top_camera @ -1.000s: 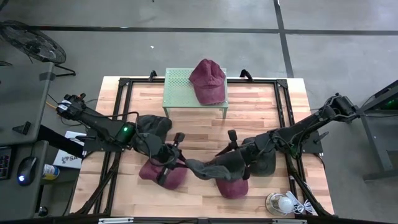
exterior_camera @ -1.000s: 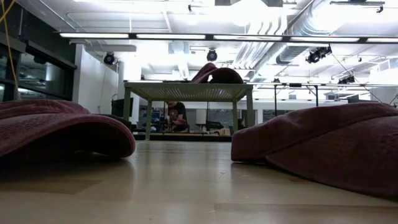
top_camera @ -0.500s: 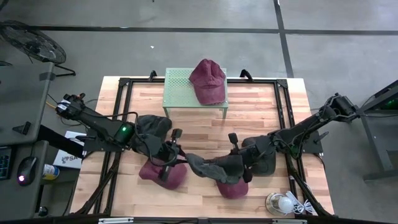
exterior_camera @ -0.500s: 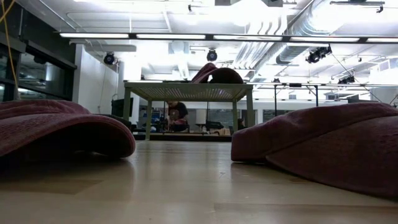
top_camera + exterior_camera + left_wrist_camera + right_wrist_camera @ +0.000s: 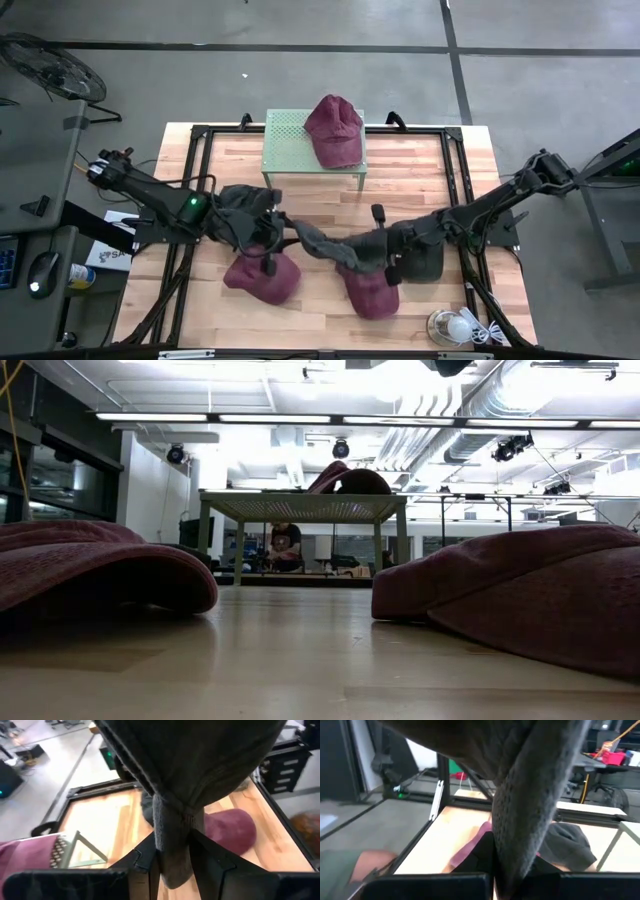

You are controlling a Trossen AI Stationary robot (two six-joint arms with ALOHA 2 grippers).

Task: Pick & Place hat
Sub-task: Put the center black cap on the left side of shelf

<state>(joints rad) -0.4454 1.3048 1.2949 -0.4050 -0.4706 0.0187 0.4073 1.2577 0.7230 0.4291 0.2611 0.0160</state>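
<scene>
Only the right gripper pinches the one grey hat [image 5: 322, 246]: the left gripper [image 5: 283, 232] is opening and letting go of one edge and the right gripper [image 5: 372, 250] grips the opposite edge, so the cloth hangs in the air above the table [image 5: 420, 175], on the near side of the green stand [image 5: 290, 150]. Held by one edge this way, the soft hat probably collapses instead of staying spread, which would hardly suit laying it flat on the stand. In the left wrist view the fabric lies loose between the parting dark fingers [image 5: 207, 865], and the right wrist view shows the same fold clamped between its own. One maroon hat [image 5: 333, 130] already rests on the stand; two more lie on the table nearer than it, one [image 5: 262, 275] under the left arm, another [image 5: 370, 292] under the right. Dark caps near the arms are partly covered. Draped cloth hides the fingertips from above, and the low view shows neither gripper clearly.
</scene>
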